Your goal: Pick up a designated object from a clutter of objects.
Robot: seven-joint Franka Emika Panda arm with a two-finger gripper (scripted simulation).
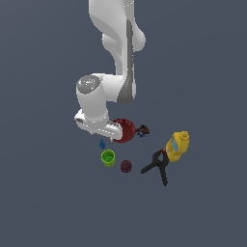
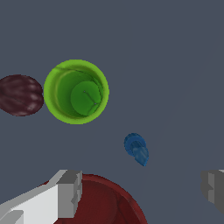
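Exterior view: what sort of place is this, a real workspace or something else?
Likely a simulated test scene, not a real room: a flat, featureless grey floor, a white arm with no visible surroundings, and a few scattered items like a green cup and black clamp.

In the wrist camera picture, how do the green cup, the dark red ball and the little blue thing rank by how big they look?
1. Green cup, largest.
2. Dark red ball, smaller, though the picture's edge cuts part of it off.
3. Tiny blue object, clearly smallest.
All three seem to rest on the same surface, so nearness to the camera probably changes little.

Grey floor [image 1: 48, 193] (flat) carries cup [image 1: 108, 157], ball [image 1: 126, 166], clamp [image 1: 157, 167].
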